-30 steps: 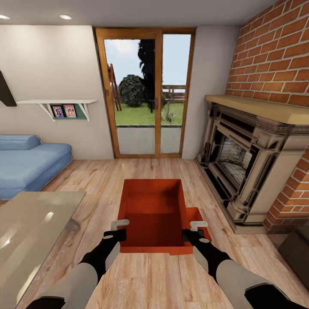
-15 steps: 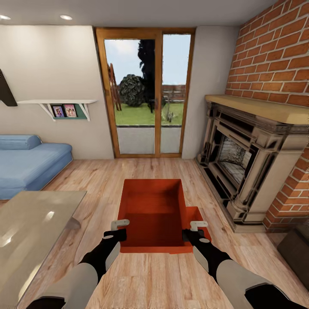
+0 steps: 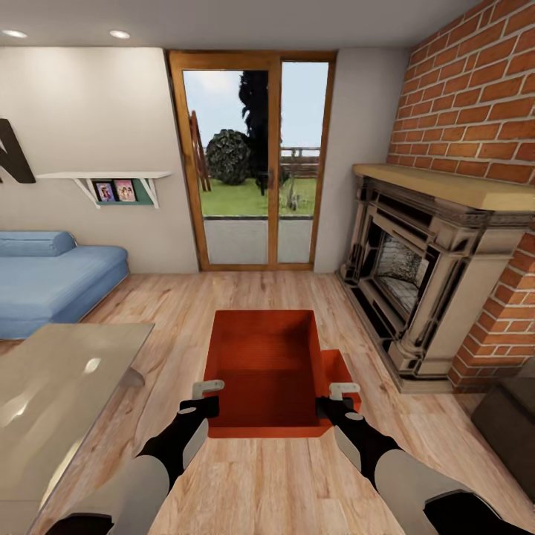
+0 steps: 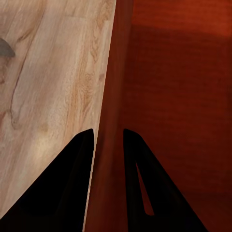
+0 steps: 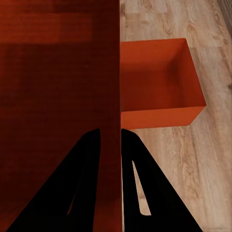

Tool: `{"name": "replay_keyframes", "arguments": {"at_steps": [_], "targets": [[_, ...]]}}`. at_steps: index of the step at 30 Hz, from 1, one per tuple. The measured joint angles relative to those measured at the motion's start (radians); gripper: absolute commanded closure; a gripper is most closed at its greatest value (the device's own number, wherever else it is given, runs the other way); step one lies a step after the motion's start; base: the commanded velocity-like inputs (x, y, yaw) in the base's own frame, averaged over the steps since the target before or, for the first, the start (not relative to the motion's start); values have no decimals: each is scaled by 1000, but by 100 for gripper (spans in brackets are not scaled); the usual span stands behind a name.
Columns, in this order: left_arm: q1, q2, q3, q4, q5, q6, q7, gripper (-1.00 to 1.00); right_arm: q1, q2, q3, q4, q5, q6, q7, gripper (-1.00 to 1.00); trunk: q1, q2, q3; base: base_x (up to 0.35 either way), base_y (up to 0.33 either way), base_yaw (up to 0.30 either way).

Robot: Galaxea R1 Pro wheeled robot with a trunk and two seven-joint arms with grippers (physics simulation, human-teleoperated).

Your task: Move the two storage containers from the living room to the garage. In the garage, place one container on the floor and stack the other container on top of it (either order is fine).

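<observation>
- Living room noted: light wood-plank flooring (image 3: 245, 483), blue sofa (image 3: 52, 282), brick-backed stone fireplace (image 3: 416, 282), glass doors (image 3: 256, 163) ahead.
- Held container (image 3: 264, 368): orange-red, thin plain walls, flat bottom, lidless. I carry it level between both arms, off the planks by my judgement.
- Left gripper (image 4: 107, 140) pinches one side wall; right gripper (image 5: 110, 137) pinches the opposite wall. Two-sided clamping should limit tilt.
- Second container (image 5: 157, 82) sits on the planks just beside the right gripper, awaiting its own trip.

Living room (sofa (image 3: 52, 279), fireplace (image 3: 416, 275))
</observation>
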Motion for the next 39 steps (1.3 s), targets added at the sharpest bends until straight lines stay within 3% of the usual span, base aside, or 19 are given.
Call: {"name": "replay_keyframes", "arguments": {"at_steps": [6,39], "targets": [[0,2,0,2,3,0,-2,100,0,2,-2,-1,4,4,-1,100,0,0,0,-1,0,108],[0,1,1,1,-1,0,-2,100,0,1,-2,1,1,0,-1,100,0,0,0,0,0,267]]}}
